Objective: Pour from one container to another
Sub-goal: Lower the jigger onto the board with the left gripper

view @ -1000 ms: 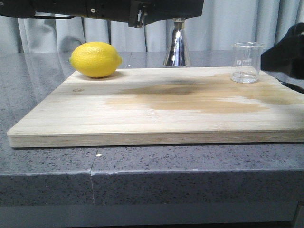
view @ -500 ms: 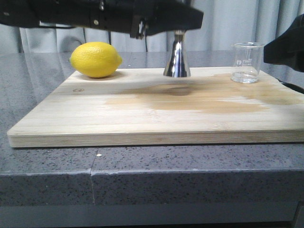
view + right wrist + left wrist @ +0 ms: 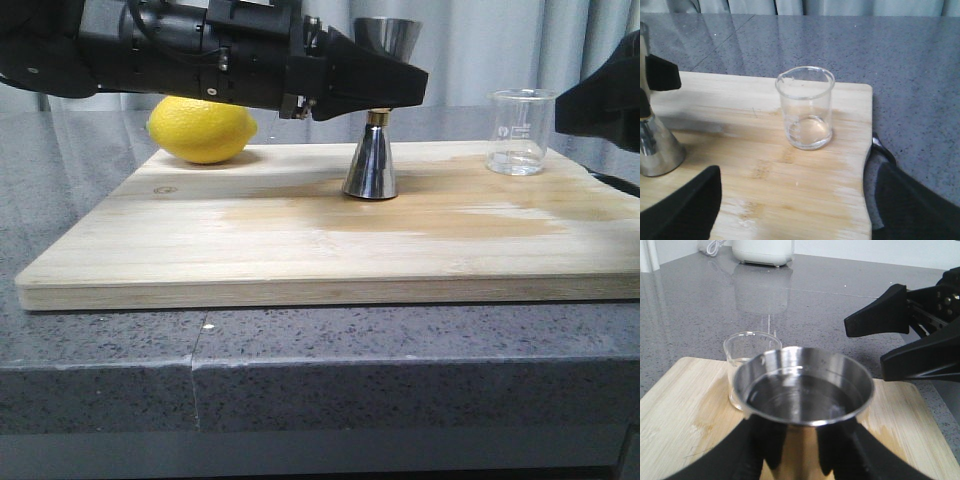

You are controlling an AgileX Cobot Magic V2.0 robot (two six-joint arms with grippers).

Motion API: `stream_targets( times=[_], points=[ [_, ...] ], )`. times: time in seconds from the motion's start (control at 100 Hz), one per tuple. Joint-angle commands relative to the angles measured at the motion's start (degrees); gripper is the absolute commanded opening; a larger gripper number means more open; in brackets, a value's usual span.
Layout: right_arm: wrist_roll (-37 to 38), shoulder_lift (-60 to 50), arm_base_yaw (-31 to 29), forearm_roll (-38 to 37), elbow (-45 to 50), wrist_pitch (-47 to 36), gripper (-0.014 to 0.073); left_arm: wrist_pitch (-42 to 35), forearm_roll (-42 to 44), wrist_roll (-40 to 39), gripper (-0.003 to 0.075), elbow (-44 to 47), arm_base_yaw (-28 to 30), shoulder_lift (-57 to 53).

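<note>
**A:** so what's the left gripper (image 3: 385, 88) doing?

**B:** jaws are clamped on the jigger (image 3: 371, 150), right around the waist where the gold band is. In the left wrist view you can see the black fingers (image 3: 760, 440) hugging it on both sides under the top cup, which looks empty. The jigger's upright, and its base looks like it's sitting on the board (image 3: 300, 250), roughly mid-board toward the back, though I can't swear it's fully down.

**A:** and the right one?

**B:** right gripper (image 3: 795, 200) is spread open, holding nothing. Its two fingers sit either side of the wrist view, with the beaker (image 3: 805, 107) out ahead of the gap between them, not touching. In the front view you only catch a black chunk of that arm at the right edge.

**A:** where's the beaker exactly?

**B:** standing upright at the board's back right corner, well apart from the jigger. Looks nearly empty, maybe a film at the bottom.

**A:** anything else?

**B:** a lemon (image 3: 201, 125) at the back left of the board, partly behind the left arm. Board's got a darker damp-looking patch in the middle. Grey speckled table (image 3: 300, 370) underneath.
</note>
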Motion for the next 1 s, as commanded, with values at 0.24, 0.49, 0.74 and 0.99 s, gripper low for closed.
stream_targets(
  times=[0.24, 0.49, 0.74, 0.99],
  points=[
    [-0.7, -1.1, 0.0, -0.5, -1.3, -3.8, 0.0562, 4.2, -3.6, 0.4, 0.0208, -1.7, 0.0, -3.1],
    [-0.7, -1.1, 0.0, -0.5, -1.3, -3.8, 0.0562, 4.7, -1.5, 0.4, 0.0211, -1.7, 0.0, -3.1],
    [-0.7, -1.1, 0.0, -0.5, -1.5, -2.9, 0.0562, 4.8, -0.3, 0.4, 0.0288, -1.7, 0.0, -3.1],
    [-0.7, -4.4, 0.0, -0.5, -6.4, 12.2, 0.0562, 1.2, 2.8, -5.3, 0.0440, -1.9, 0.8, -3.9]
  ],
)
